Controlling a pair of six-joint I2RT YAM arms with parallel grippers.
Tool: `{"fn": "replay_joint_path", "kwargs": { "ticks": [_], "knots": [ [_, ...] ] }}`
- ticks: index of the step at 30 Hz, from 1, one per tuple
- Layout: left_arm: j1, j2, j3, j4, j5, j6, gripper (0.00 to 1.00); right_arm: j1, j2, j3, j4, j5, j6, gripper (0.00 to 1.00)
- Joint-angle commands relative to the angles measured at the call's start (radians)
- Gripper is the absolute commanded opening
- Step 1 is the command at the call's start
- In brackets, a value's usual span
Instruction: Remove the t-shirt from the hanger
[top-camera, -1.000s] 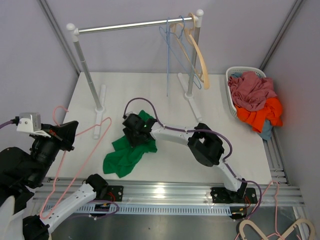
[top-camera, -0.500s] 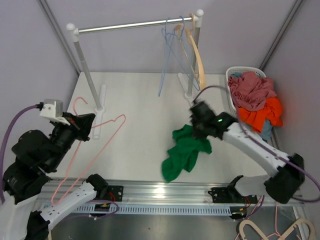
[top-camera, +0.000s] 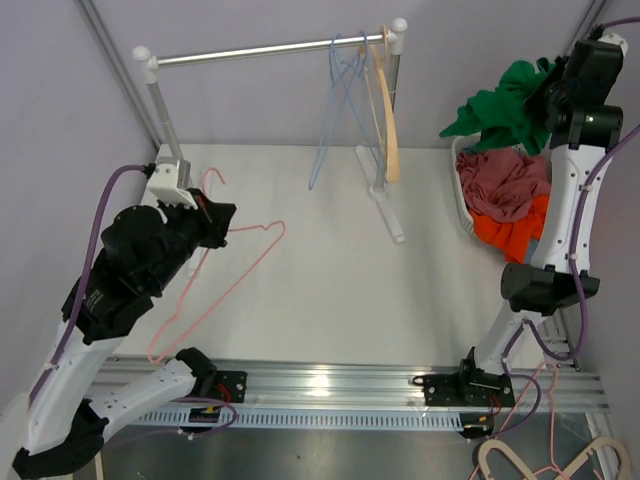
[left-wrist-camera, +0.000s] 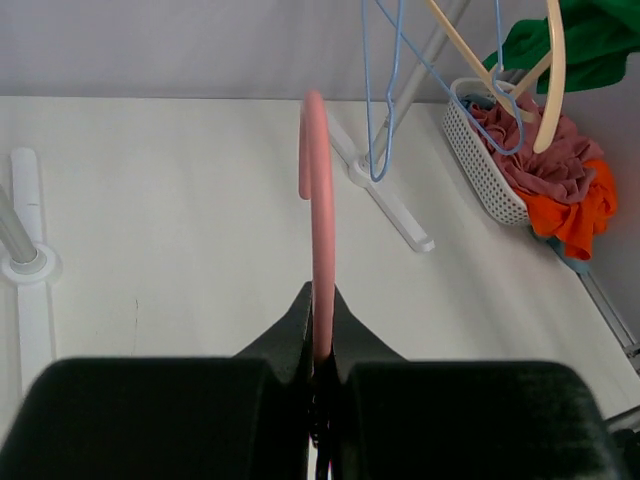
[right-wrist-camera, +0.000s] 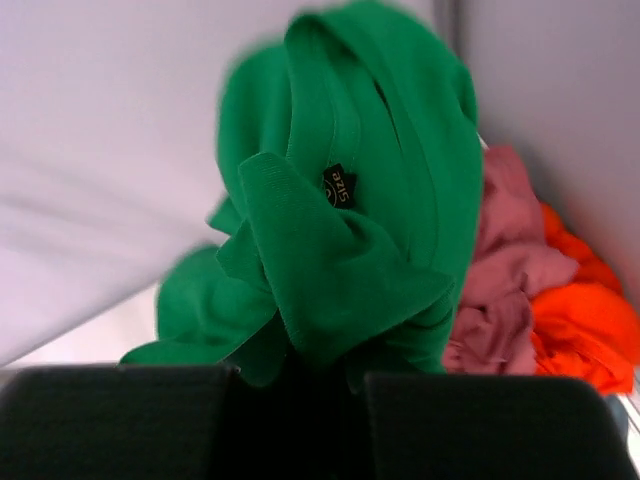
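T-shirt (top-camera: 503, 108) is the green one, bunched up and dangling high over the laundry basket (left-wrist-camera: 480, 155) at the right edge of the surface (top-camera: 330, 260), above the pink and orange clothes piled in there. Looks like the right fingers (right-wrist-camera: 110, 420) are clamped on it. Over on the left, the pink hanger (left-wrist-camera: 320, 230) is bare, with the left fingers (left-wrist-camera: 150, 420) pinched shut on its wire just below the hook.
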Motion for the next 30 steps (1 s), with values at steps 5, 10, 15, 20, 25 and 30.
{"fn": "replay_joint_path", "kwargs": {
  "ticks": [5, 10, 15, 20, 25, 30],
  "knots": [
    [0.084, 0.157, 0.154, 0.061, -0.061, 0.031, 0.01, -0.202, 0.154, -0.344, 0.136, -0.217, 0.114, 0.0],
    [0.149, 0.239, 0.255, 0.021, -0.062, 0.045, 0.01, -0.203, 0.263, -0.449, 0.218, -0.161, 0.125, 0.0],
    [0.211, 0.274, 0.275, 0.059, -0.05, 0.059, 0.01, -0.202, 0.464, -0.226, 0.095, -0.188, 0.078, 0.08],
    [0.227, 0.314, 0.341, 0.067, -0.099, 0.106, 0.01, -0.194, 0.452, -0.185, 0.042, -0.121, 0.082, 0.94],
    [0.245, 0.343, 0.338, 0.148, -0.052, 0.108, 0.01, -0.165, 0.295, -0.143, 0.022, 0.005, 0.061, 0.99],
    [0.247, 0.4, 0.289, 0.321, -0.019, 0.151, 0.01, -0.154, 0.167, -0.163, 0.014, 0.013, 0.038, 0.99]
  ]
}}
